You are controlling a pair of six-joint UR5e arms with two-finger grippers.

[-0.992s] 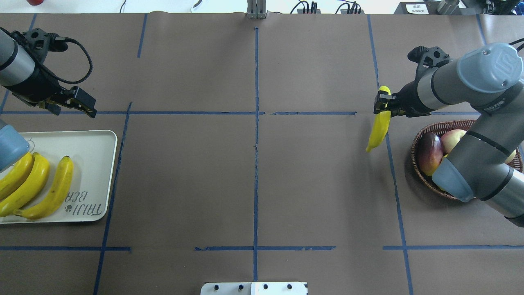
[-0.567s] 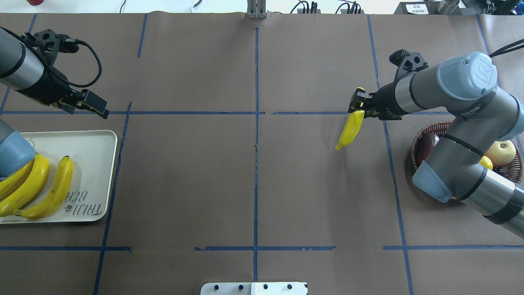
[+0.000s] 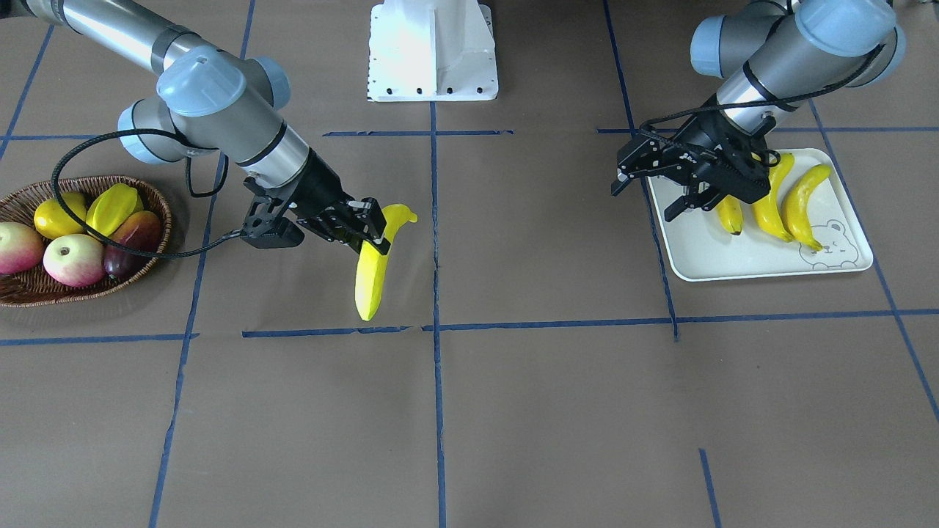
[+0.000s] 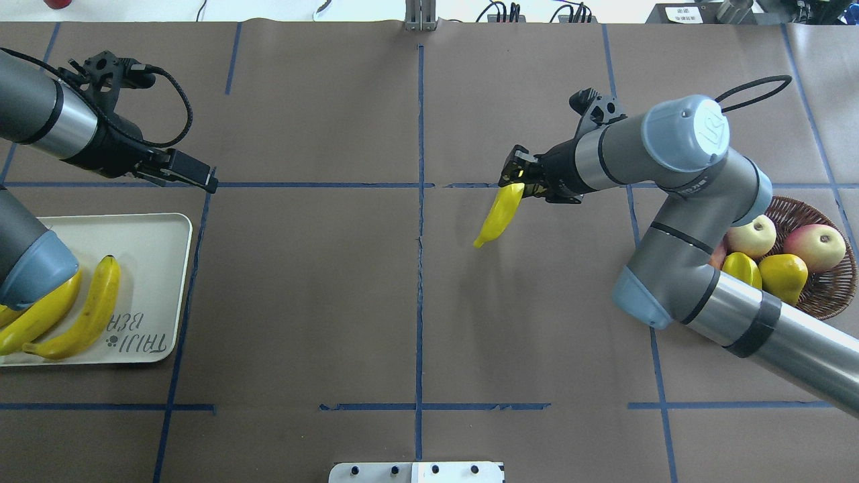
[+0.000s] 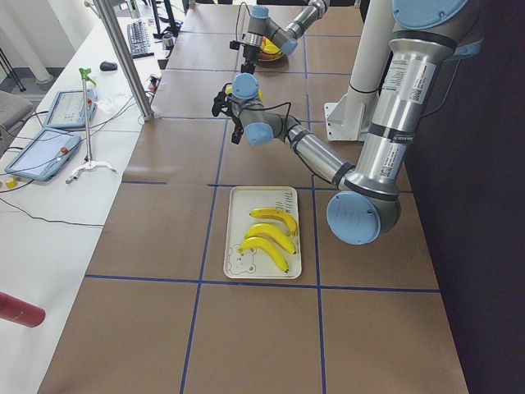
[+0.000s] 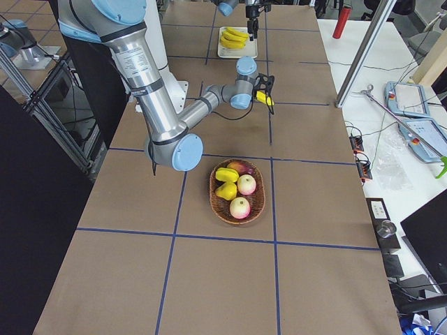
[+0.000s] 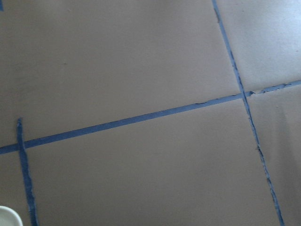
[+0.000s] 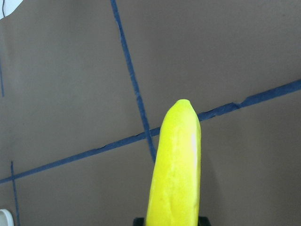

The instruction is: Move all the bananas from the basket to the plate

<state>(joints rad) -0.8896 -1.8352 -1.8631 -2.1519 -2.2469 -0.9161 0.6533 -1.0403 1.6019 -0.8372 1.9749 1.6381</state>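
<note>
My right gripper (image 4: 514,176) is shut on the stem end of a yellow banana (image 4: 495,216), which hangs tip-down above the table just right of the centre line; it also fills the right wrist view as the banana (image 8: 176,165). Three bananas (image 3: 770,199) lie side by side on the plate (image 3: 733,258), a pale tray at the table's left end. My left gripper (image 3: 644,202) hovers open and empty over the plate's inner far corner. The wicker basket (image 4: 839,303) sits at the right end, holding other fruit; I see no banana in it.
The basket (image 3: 44,295) holds two apples (image 3: 72,258), a dark mango, a starfruit (image 3: 111,207) and a lemon-like fruit. Blue tape lines cross the brown table cover. The white robot base (image 3: 433,51) stands at the robot's side. My right arm's elbow (image 4: 671,295) hangs beside the basket.
My right gripper has carried the banana leftward from beside the basket toward the table's centre line. My left gripper has shifted a little to the right, staying open.
</note>
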